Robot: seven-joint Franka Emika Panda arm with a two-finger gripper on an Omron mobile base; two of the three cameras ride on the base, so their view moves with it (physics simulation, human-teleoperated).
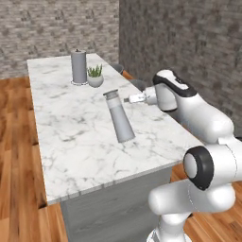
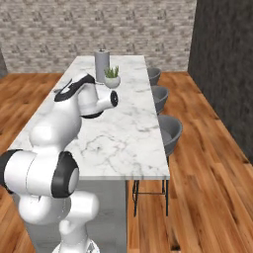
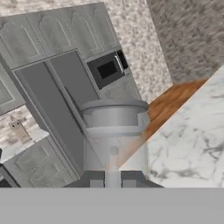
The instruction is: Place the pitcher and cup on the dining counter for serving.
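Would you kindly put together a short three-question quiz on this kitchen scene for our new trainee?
1. True or false: the pitcher stands upright on the dining counter.
2. What sits right beside the grey cylinder at the counter's far end? A) a potted plant B) a kettle C) a bowl of fruit
3. Fill in: the gripper is at the pitcher's ____.

Key
1. False: it is tilted, top leaning away from the gripper; whether its base touches the marble cannot be told.
2. A, the potted plant.
3. Top, near its darker rim.
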